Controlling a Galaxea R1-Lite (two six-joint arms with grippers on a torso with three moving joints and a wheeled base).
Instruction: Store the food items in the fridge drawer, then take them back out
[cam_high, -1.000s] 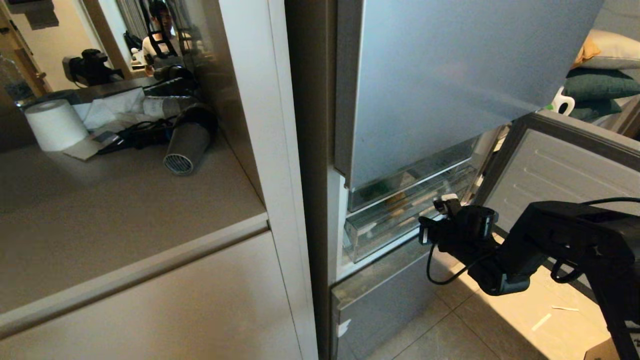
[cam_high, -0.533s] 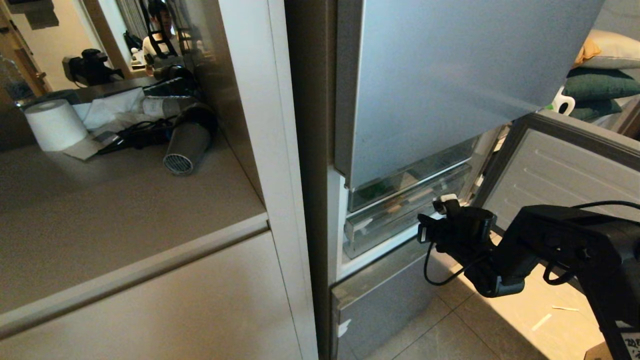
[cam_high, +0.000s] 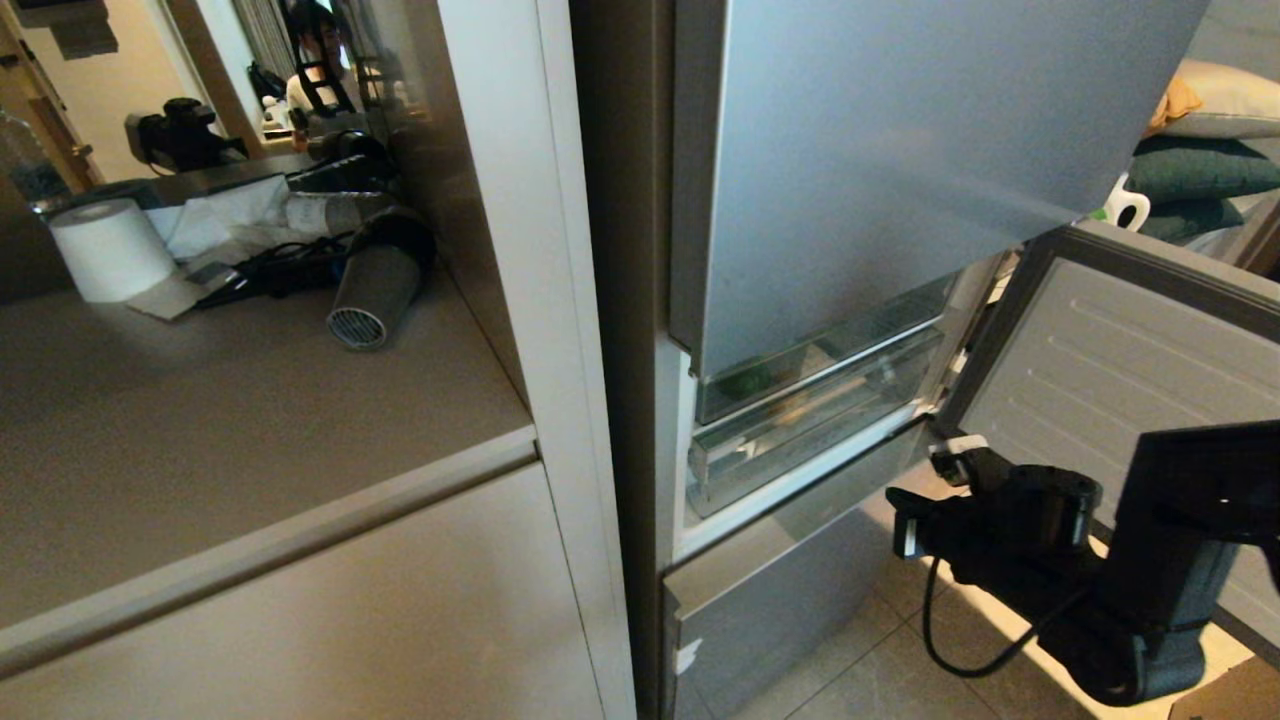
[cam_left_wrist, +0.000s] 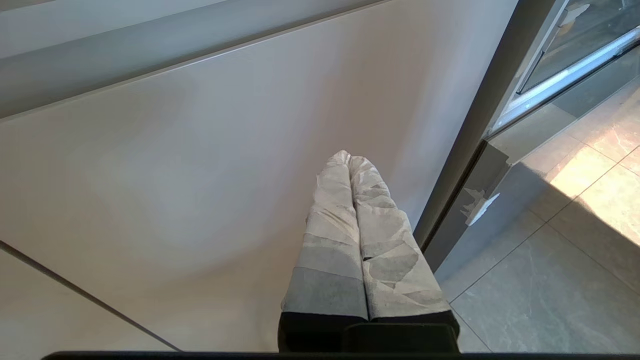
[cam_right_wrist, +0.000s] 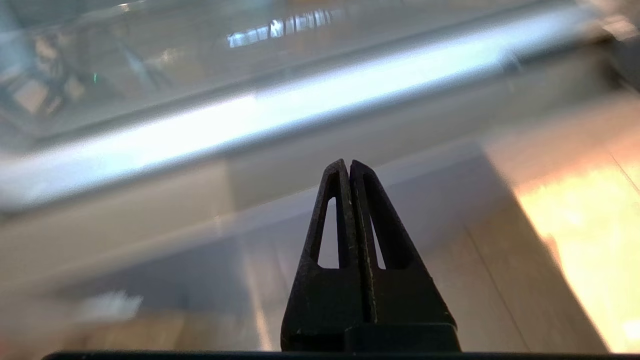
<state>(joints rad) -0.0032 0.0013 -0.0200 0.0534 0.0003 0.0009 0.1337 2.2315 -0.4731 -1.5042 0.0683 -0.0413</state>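
Fridge drawer (cam_high: 800, 445): clear rigid plastic, pushed in under upper door; we judge it slick, light, best taken at front lip. Right gripper (cam_right_wrist: 348, 167) clenched, empty, below it. Left gripper (cam_left_wrist: 350, 160) clenched, parked

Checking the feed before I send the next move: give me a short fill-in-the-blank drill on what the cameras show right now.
1. The right gripper has its fingers ____, holding nothing.
2. Food shows through the clear wall of the fridge drawer, which sits ____ the fridge.
3. The lower fridge door stands ____.
4. The hair dryer lies on the ____, beside a paper roll.

Missing words: shut; inside; open; countertop
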